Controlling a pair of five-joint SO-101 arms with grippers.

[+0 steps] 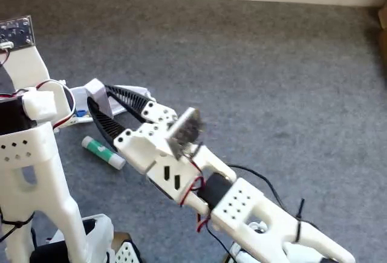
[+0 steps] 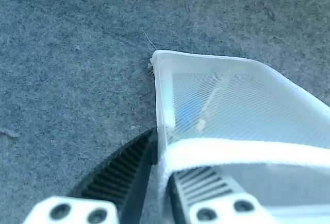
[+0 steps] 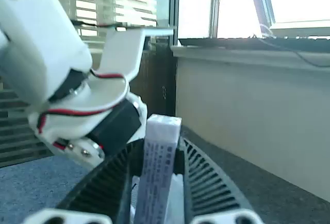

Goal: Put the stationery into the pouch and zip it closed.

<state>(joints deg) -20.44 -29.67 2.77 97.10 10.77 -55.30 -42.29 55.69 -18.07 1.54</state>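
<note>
Right gripper [image 1: 97,95] clamps eraser [image 1: 100,103] above carpet's [image 1: 272,63] left edge; glue stick [image 1: 103,152] lies loose nearby. Left wrist: left gripper [image 2: 161,154] pinches pouch [image 2: 232,105] rim. Right wrist: eraser upright between jaws. Likely risk: mouth slack under one pinch, eraser snags rim.

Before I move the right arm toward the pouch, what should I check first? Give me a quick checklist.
1. Hold of the right gripper on the white block: ok, clamped between its fingers.
2. Hold of the left gripper on the pouch: ok, the pouch's edge is pinched between its fingers.
3. Pouch mouth open wide enough: cannot tell, the opening is not visible.
4. All stationery collected: not ok, the glue stick lies on the grey surface, outside the pouch.
5. Zip position: cannot tell.
</note>
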